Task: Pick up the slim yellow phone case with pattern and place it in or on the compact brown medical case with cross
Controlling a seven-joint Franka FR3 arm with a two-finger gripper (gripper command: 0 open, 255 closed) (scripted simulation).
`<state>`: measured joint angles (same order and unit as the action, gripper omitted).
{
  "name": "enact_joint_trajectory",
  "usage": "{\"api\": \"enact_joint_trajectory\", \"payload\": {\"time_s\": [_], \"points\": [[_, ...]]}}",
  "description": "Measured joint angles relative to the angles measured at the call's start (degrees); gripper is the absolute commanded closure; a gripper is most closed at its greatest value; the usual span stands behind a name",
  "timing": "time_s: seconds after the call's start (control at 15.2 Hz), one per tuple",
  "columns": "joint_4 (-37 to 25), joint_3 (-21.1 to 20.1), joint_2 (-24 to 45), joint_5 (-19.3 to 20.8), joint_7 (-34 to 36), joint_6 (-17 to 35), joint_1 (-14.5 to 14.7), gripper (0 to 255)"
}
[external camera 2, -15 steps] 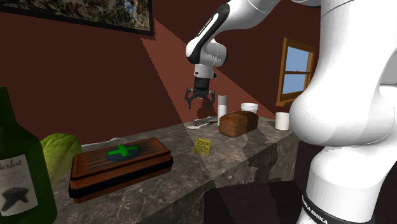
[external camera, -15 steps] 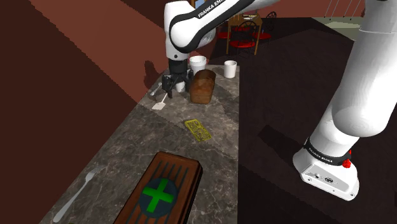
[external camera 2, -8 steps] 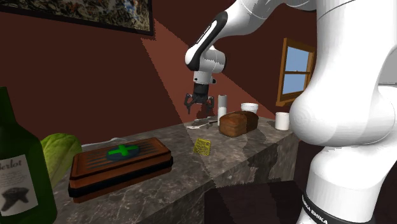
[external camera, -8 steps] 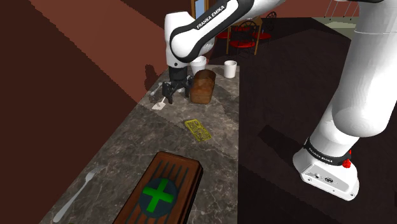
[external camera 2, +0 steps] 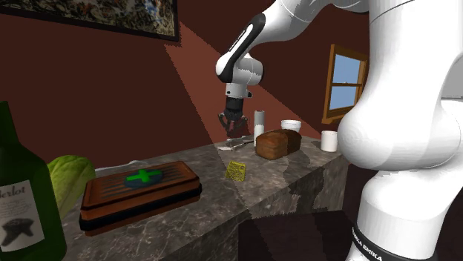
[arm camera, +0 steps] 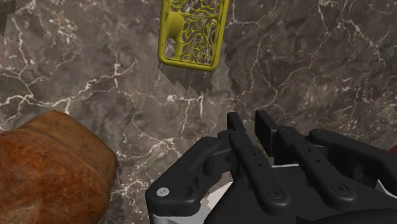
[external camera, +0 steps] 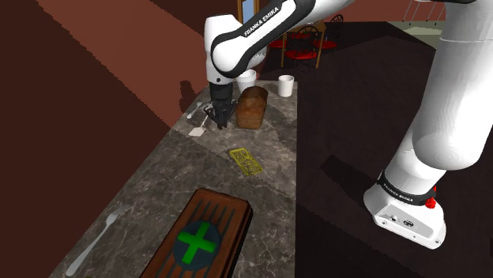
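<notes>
Gripper has twisted round, fingers nearly closed, above veined marble counter and lacy yellow phone case, dark-red wall behind.

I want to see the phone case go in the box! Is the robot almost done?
Not nearly. Nothing looks done yet: the yellow phone case lies flat on the counter, untouched. Right now the claw hangs above the counter beside the bread loaf, short of the phone case. Left to do: grab it, carry it over and set it on the brown case with the green cross.
</notes>
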<state>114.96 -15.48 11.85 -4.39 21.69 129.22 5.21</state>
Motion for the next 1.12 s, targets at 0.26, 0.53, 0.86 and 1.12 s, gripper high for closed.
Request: {"api": "enact_joint_trajectory", "payload": {"time_s": [0.26, 0.53, 0.86, 1.12], "points": [[0.0, 0.0, 0.0, 0.0, 0.0, 0.0, 0.0, 255], [0.0, 0.0, 0.0, 0.0, 0.0, 0.0, 0.0, 0], [6.9, -1.2, -2.8, 4.5, 5.3, 2.5, 3.3, 0], [12.5, -2.5, -5.0, 9.0, 10.8, 3.7, 6.2, 0]]}}
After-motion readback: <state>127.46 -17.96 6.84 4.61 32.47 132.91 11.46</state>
